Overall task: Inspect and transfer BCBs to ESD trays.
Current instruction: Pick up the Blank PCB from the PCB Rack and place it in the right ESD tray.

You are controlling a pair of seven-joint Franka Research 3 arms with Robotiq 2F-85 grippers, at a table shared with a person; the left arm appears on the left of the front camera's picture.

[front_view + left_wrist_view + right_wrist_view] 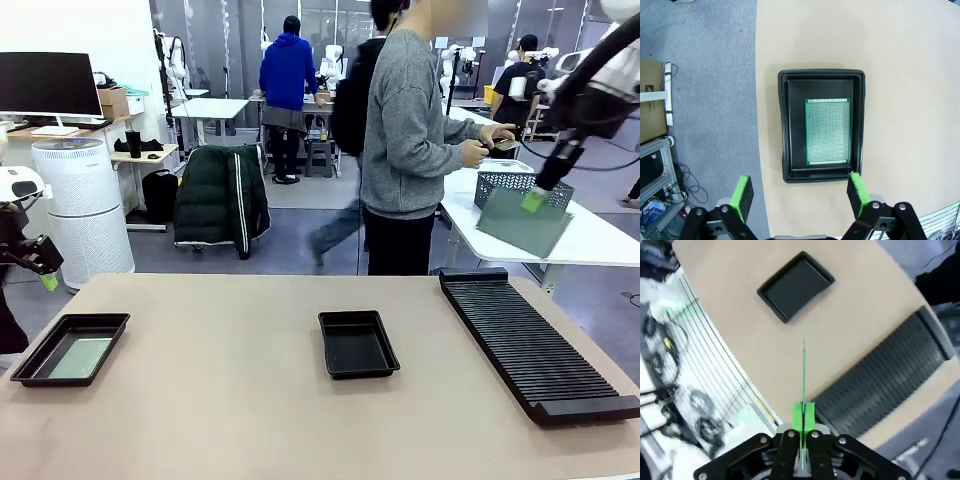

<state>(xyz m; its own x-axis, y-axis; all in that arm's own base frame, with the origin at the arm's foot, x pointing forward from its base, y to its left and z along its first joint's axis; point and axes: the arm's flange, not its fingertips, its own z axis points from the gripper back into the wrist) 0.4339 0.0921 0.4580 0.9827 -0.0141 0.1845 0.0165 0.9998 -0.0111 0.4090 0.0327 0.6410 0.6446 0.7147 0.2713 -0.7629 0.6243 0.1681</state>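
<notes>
One green BCB [827,131] lies flat in the left ESD tray [40,362], whose rim [790,80] shows from above in the left wrist view. My left gripper [800,192] hangs open high over that tray's near edge, at the table's far left [45,280]. The second ESD tray [357,343] sits at the table's middle with nothing in it, also seen as tray [795,285]. My right gripper [535,200] is raised high at the right, shut on another BCB [522,222], which appears edge-on as a thin green line, the BCB [803,365].
A long black ribbed rack [530,345] lies along the table's right side, rack [880,390]. A person in a grey sweater [410,140] stands beyond the far edge. A grey mesh basket [500,182] rests on the white table behind.
</notes>
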